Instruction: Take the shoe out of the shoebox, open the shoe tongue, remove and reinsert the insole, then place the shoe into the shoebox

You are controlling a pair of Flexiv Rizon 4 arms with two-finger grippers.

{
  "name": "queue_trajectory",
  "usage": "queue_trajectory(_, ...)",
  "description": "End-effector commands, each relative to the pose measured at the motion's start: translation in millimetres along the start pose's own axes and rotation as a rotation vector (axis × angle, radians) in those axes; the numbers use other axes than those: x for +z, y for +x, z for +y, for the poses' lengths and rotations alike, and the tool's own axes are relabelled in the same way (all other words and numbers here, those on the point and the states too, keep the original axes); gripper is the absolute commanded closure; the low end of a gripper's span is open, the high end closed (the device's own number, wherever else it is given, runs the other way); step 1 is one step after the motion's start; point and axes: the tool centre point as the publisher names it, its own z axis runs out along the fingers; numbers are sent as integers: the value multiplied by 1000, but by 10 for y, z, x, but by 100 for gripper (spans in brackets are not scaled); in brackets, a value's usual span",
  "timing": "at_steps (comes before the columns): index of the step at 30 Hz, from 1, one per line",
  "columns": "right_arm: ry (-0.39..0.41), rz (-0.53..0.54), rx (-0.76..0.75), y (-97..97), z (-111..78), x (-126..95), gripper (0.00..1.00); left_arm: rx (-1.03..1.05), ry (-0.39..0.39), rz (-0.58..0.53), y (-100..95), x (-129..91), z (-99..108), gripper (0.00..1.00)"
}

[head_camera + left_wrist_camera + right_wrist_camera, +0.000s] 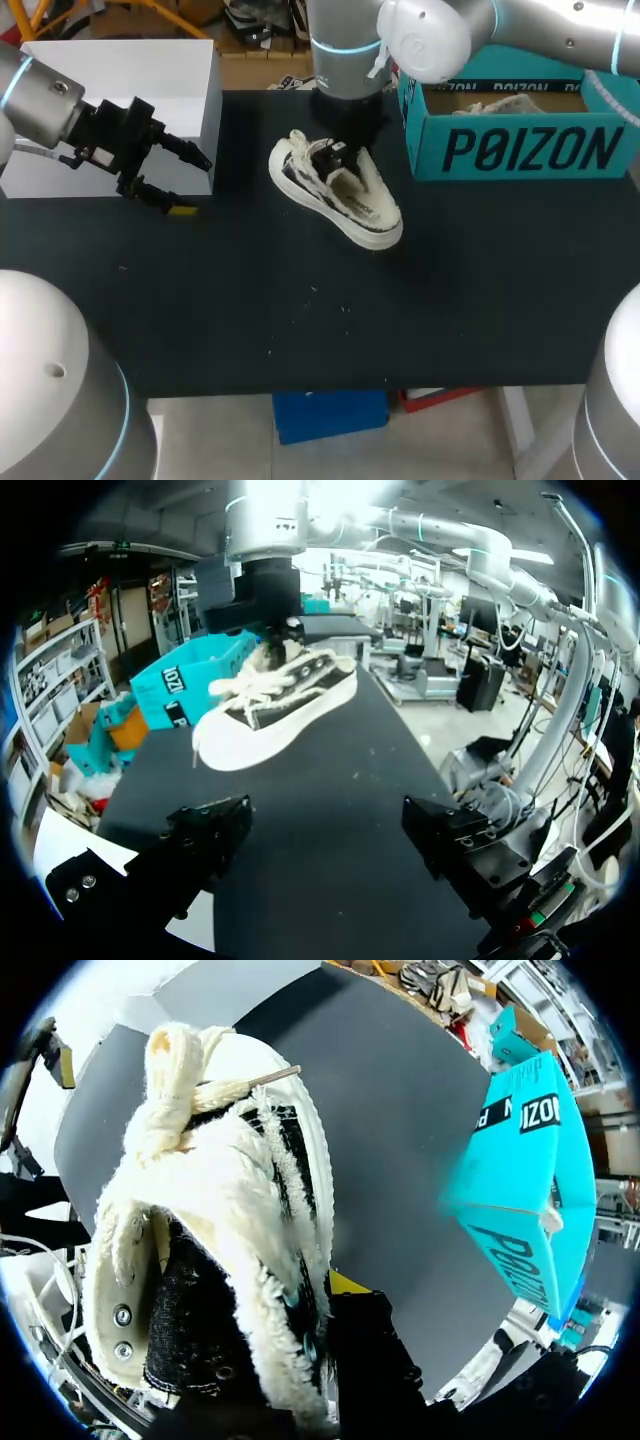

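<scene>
Shoe out of its box, held above mid-table by the right hand.

The cream and black shoe [345, 200] hangs tilted over the dark table [300, 320], its toe pointing far and to the left, its laces loose. The right hand [338, 155] is down at the shoe's opening; it is clenched there on the shoe. The teal shoebox [520, 150] stands to the far right, apart from the shoe. The left hand [190, 185] hangs released at the left, well apart from the shoe, in front of a white box [130, 80].
</scene>
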Motion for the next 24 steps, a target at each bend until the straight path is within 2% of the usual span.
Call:
queue_trajectory(1, -4, -469, -930, -144, -108, -608, 100, -1, -3, 3, 1, -5, -1, 0)
queue_trajectory(24, -4, -469, -930, -144, -108, -608, 100, -1, -3, 3, 1, -5, -1, 0)
